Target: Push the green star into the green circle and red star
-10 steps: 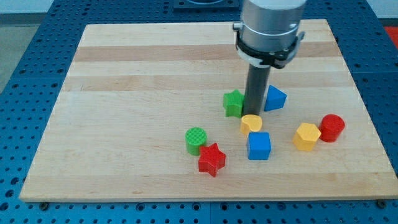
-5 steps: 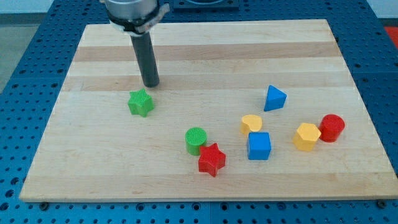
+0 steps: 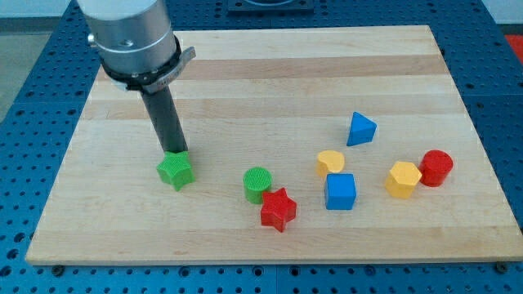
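Observation:
The green star (image 3: pixel 175 171) lies on the wooden board at the view's lower left of centre. My tip (image 3: pixel 175 153) stands right at the star's upper edge, touching it or nearly so. The green circle (image 3: pixel 257 184) is to the star's right, with a gap between them. The red star (image 3: pixel 279 209) sits just below and right of the green circle, touching it.
A yellow heart (image 3: pixel 330 162), a blue cube (image 3: pixel 340 191) and a blue triangle (image 3: pixel 359 129) lie right of centre. A yellow hexagon (image 3: pixel 403 179) and a red cylinder (image 3: pixel 436 167) sit further right. The board's (image 3: pixel 261 73) edges run all round.
The green star has gone from centre to the view's left, then down. My tip moved left with it and now stands at its upper edge. The other blocks have not moved.

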{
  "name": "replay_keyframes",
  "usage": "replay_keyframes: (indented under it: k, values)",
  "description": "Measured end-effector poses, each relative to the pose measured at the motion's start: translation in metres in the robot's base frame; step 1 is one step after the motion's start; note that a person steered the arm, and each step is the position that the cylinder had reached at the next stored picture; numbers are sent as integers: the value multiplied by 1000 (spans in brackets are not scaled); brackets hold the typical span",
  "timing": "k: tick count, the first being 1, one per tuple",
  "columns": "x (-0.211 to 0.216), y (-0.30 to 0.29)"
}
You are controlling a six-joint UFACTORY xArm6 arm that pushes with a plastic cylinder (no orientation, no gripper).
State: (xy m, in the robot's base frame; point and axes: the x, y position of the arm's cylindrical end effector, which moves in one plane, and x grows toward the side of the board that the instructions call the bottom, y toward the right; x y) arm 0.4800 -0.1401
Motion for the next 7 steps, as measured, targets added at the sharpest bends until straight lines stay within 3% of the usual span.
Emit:
replay_keyframes:
  k: [1,3,5,6,7]
  values:
    - [28,-2]
    - [44,-51]
    - [108,95]
    - [110,47]
    - [79,24]
